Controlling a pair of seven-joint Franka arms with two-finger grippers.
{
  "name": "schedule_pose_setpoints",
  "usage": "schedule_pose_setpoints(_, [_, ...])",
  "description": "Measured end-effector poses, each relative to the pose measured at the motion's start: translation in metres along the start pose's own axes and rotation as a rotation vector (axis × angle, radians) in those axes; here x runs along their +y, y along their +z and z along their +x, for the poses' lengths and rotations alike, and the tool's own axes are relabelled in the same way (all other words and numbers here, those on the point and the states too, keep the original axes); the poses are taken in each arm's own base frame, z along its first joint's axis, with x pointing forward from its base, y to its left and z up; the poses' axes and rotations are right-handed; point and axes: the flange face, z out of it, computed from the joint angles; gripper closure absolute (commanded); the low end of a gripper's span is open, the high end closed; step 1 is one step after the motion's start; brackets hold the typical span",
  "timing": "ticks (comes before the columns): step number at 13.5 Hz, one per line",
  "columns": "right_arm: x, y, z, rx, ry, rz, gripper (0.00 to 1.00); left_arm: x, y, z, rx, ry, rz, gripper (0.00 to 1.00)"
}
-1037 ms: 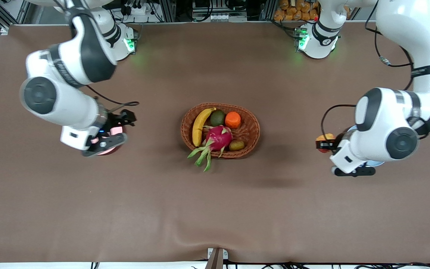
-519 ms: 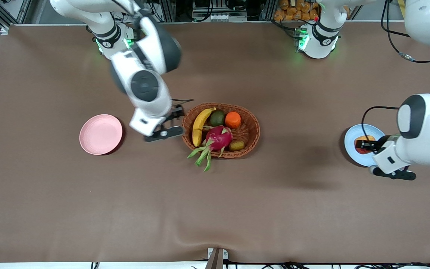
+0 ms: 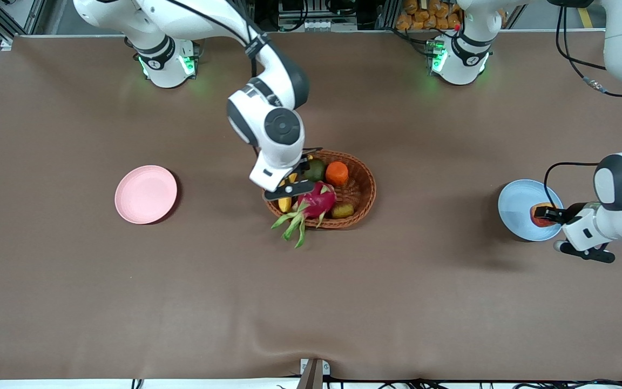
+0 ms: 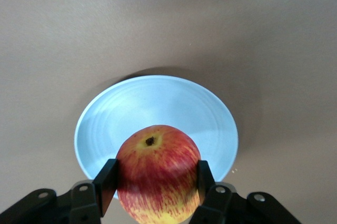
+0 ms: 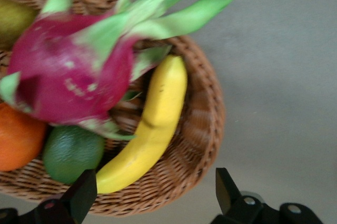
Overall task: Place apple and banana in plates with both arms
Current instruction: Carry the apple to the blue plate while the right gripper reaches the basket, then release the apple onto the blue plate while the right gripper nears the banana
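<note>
My left gripper (image 3: 547,215) is shut on the apple (image 3: 541,214), red with yellow streaks, and holds it over the light blue plate (image 3: 519,208) at the left arm's end of the table. In the left wrist view the apple (image 4: 157,171) sits between both fingers (image 4: 108,179) above the plate (image 4: 158,108). My right gripper (image 3: 288,183) is open over the wicker basket (image 3: 364,186), above the banana (image 3: 284,205), which it mostly hides. In the right wrist view the banana (image 5: 155,129) lies along the basket's wall (image 5: 202,129), with my gripper (image 5: 155,195) straddling that edge. The pink plate (image 3: 146,194) holds nothing.
The basket also holds a magenta dragon fruit (image 3: 317,199), an orange fruit (image 3: 337,173), a green fruit (image 3: 315,170) and a small brown fruit (image 3: 342,210). The dragon fruit's green leaves (image 3: 291,224) hang over the basket's rim onto the brown table.
My right arm has swung from over the pink plate to over the basket. My left arm has carried the apple from beside the blue plate to over it.
</note>
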Motion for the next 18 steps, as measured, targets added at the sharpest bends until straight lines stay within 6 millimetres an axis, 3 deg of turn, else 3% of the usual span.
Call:
schedule_pose_setpoints(2, [-0.018,-0.002,-0.011,-0.007,0.002,-0.01,0.21,0.003,0.019,-0.002,-0.001,0.005,0.0,0.81])
schedule_pose_setpoints(4, [-0.023,0.002,-0.021,-0.046,0.002,-0.037,0.22,0.003,0.024,-0.003,0.002,0.017,0.024,0.76])
schedule_pose_setpoints(5, [-0.024,0.005,-0.024,-0.064,0.0,-0.049,0.24,0.0,0.025,-0.004,0.002,0.017,0.029,0.69])
schedule_pose_setpoints(6, [-0.022,0.009,-0.026,-0.079,0.0,-0.058,0.29,-0.003,0.026,-0.005,0.002,0.013,0.03,0.56])
schedule_pose_setpoints(7, [-0.021,0.015,-0.028,-0.091,0.002,-0.066,0.32,-0.004,0.027,-0.006,0.001,0.011,0.03,0.51])
schedule_pose_setpoints(10, [-0.016,0.029,-0.029,-0.111,0.019,-0.082,0.33,-0.004,0.031,-0.006,-0.005,0.012,0.027,0.48])
schedule_pose_setpoints(13, [-0.01,0.027,-0.021,-0.08,0.097,-0.07,0.33,-0.005,0.041,-0.006,-0.02,0.011,0.019,0.46])
schedule_pose_setpoints(14, [-0.008,0.027,-0.018,-0.069,0.116,-0.064,0.34,-0.006,0.048,-0.006,-0.03,0.01,0.014,0.32])
schedule_pose_setpoints(15, [-0.007,0.029,-0.016,-0.064,0.125,-0.061,0.35,-0.007,0.053,-0.006,-0.035,0.008,0.011,0.0])
schedule_pose_setpoints(18, [-0.008,0.044,-0.013,-0.062,0.145,-0.06,0.35,-0.005,0.053,-0.005,-0.033,0.012,0.01,0.0])
